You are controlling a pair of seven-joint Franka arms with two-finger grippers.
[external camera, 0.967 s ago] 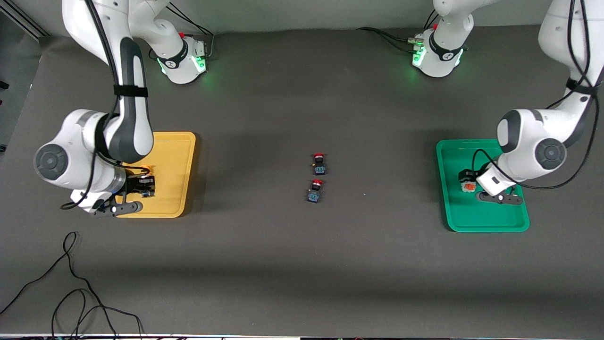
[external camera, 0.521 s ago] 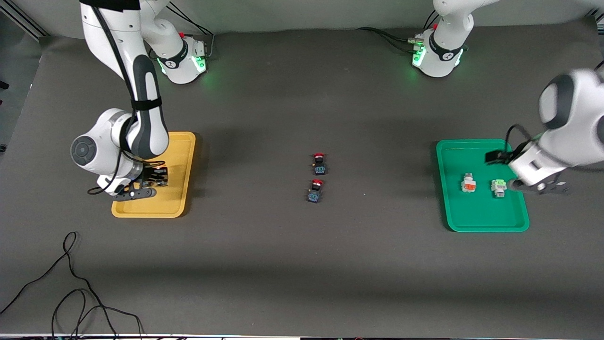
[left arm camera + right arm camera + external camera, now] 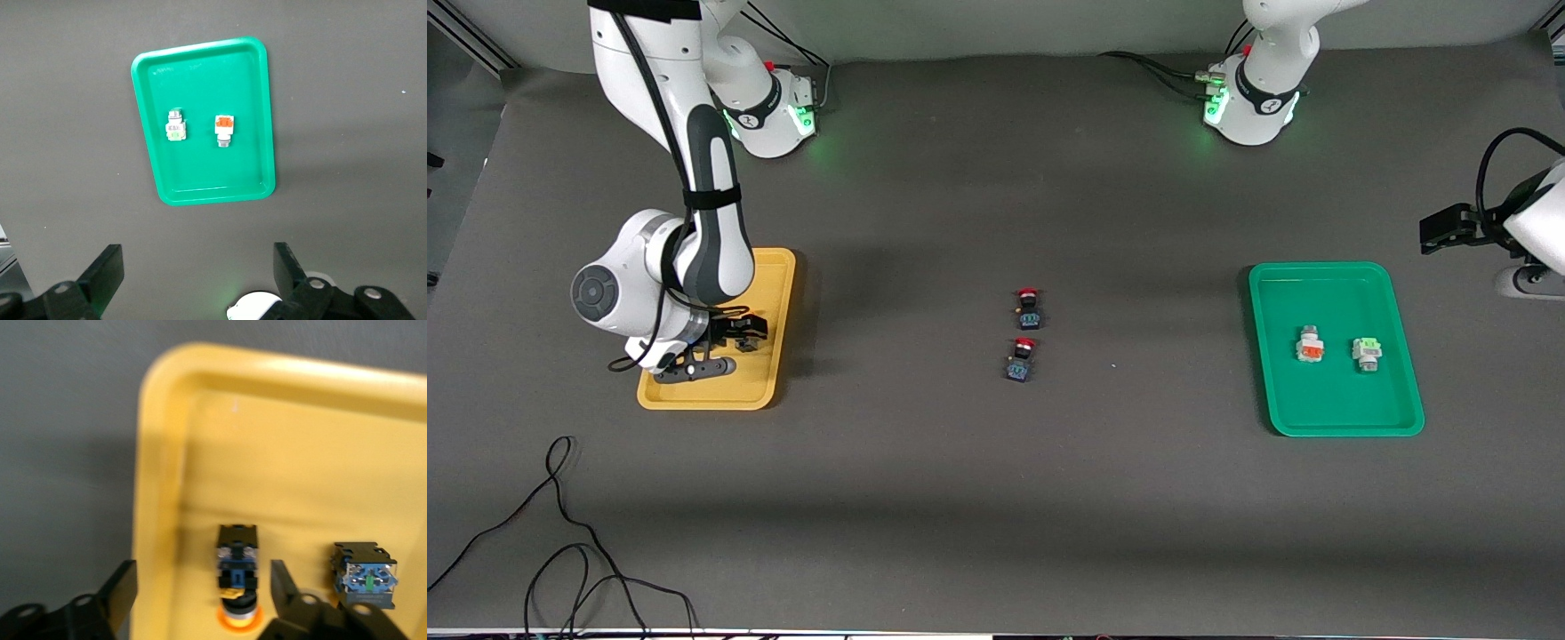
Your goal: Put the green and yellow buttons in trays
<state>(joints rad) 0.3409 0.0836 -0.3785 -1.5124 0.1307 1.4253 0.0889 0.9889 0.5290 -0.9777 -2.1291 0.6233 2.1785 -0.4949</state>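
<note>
Hovering low over the yellow tray (image 3: 769, 267), the right gripper (image 3: 716, 351) had its fingers spread, with nothing clamped. In the right wrist view they straddled one yellow-capped button (image 3: 237, 577) lying on its side on the tray floor, near the rim. A second black-and-blue button (image 3: 365, 577) lay just beside it in the same tray (its cap could not be seen).

The left gripper (image 3: 1485, 258) hung over bare table at the left arm's end, clear of the green tray (image 3: 1316, 418), fingers apart and empty. That tray held the green-capped button (image 3: 1366, 352) and, beside it, an orange-capped white button (image 3: 1309, 345).

The task looked essentially done, so the risk lay in the retreat. A spread finger so near the lying button could have clipped it on a sideways pull and rolled it toward the rim, or knocked it into its neighbour; a straight lift seemed safer. The other hazard was the two red-capped buttons (image 3: 1029, 308) at mid-table: with similar bodies, they could have been mistaken for targets and wrongly sorted.
</note>
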